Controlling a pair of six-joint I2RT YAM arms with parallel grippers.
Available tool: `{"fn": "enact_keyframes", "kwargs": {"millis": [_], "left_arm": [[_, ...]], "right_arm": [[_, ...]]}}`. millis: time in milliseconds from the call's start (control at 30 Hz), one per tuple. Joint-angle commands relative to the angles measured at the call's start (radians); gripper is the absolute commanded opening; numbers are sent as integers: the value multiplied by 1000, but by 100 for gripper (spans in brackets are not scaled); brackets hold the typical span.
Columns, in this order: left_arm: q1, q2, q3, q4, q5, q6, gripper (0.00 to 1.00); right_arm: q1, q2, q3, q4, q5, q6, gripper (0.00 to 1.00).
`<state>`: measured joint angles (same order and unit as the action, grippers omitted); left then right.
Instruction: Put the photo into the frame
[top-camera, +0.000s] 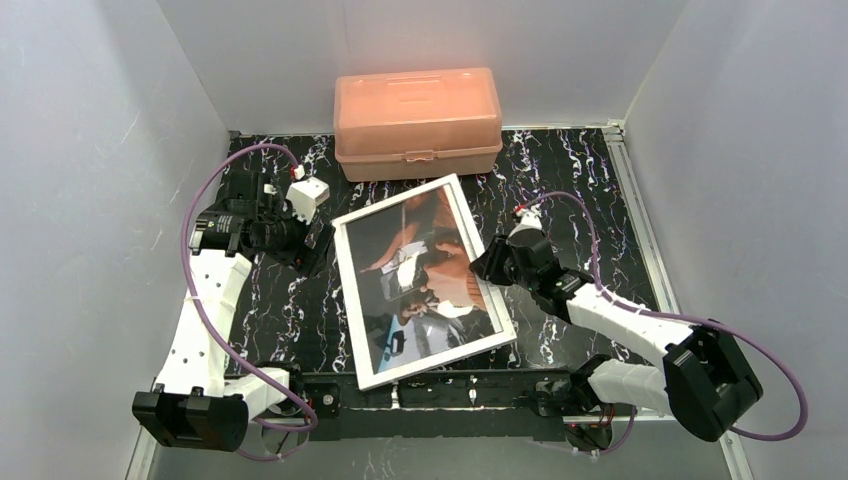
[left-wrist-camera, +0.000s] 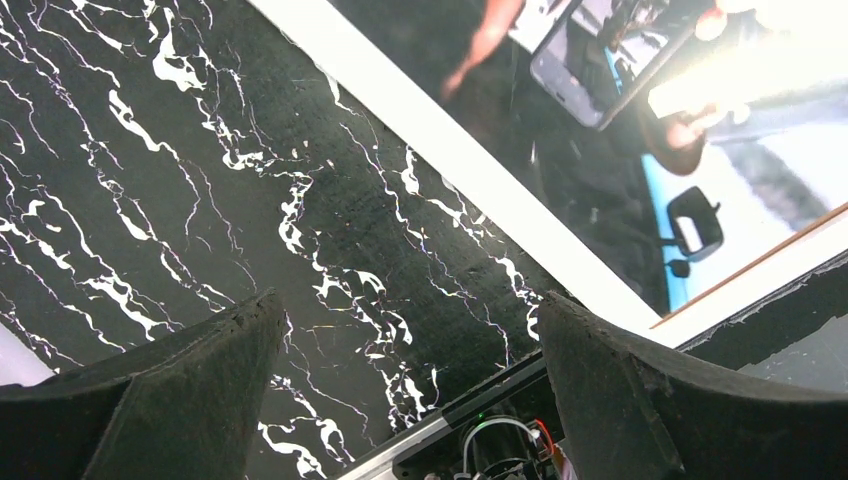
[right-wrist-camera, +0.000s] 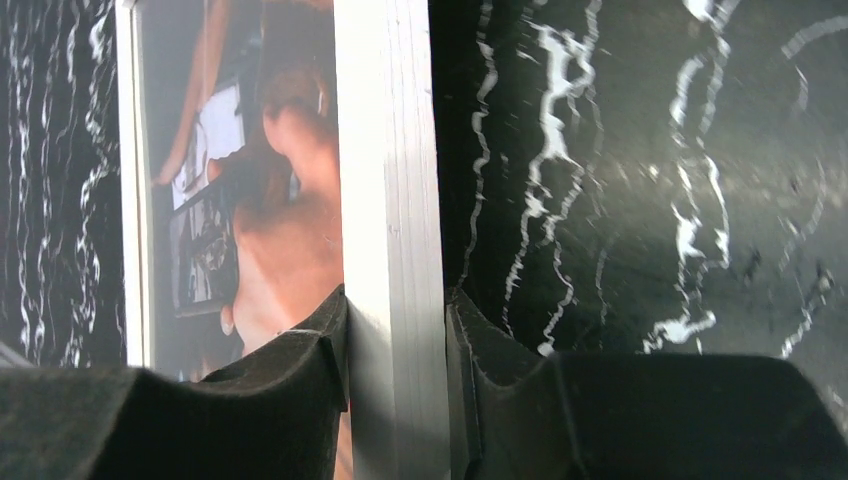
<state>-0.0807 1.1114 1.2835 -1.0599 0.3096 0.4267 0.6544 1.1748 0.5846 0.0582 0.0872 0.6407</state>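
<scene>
The frame (top-camera: 440, 362) is held with its right side raised off the black marbled counter (top-camera: 290, 310), about mid-counter between the two arms. It is rotated, with its far end leaning left. White rails face up. The photo (top-camera: 425, 280) sits inside the rails picture side up, showing reddish-brown, blue and white tones. The frame's near-left corner reaches the dark strip at the counter's near edge.

Right hand (top-camera: 485, 268) is at the frame's right long rail, roughly midway along it. In the right wrist view the right hand (right-wrist-camera: 395, 310) straddles that white rail (right-wrist-camera: 385, 150). One of its fingers (right-wrist-camera: 290, 380) is over the photo (right-wrist-camera: 270, 200) side and the other is on the counter side. Both pads look pressed to the rail, so it is grasping the frame.

Left hand (top-camera: 312, 252) is just left of the frame's far-left corner and apart from it. In the left wrist view the left hand (left-wrist-camera: 408, 298) is released, with the jaws spread wide. Only bare counter (left-wrist-camera: 150, 150) lies between its fingers (left-wrist-camera: 200, 390). The frame's white rail (left-wrist-camera: 450, 160) runs diagonally past them, with the photo (left-wrist-camera: 600, 130) beyond it, and neither is touched.

The orange plastic box (top-camera: 418, 120) stands closed at the far edge of the counter, near the frame's far end. Whether they touch, I cannot tell.
</scene>
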Motion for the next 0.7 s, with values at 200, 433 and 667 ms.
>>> {"fn": "enact_keyframes", "kwargs": {"millis": [200, 433, 667], "left_arm": [[5, -14, -9, -31, 9, 6, 95], [5, -16, -16, -31, 13, 4, 95], [6, -24, -22, -31, 17, 11, 95]], "right_arm": [[-24, 49, -107, -77, 278, 197, 11], [-28, 116, -128, 3, 289, 186, 28], [-43, 194, -138, 85, 240, 156, 58]]}}
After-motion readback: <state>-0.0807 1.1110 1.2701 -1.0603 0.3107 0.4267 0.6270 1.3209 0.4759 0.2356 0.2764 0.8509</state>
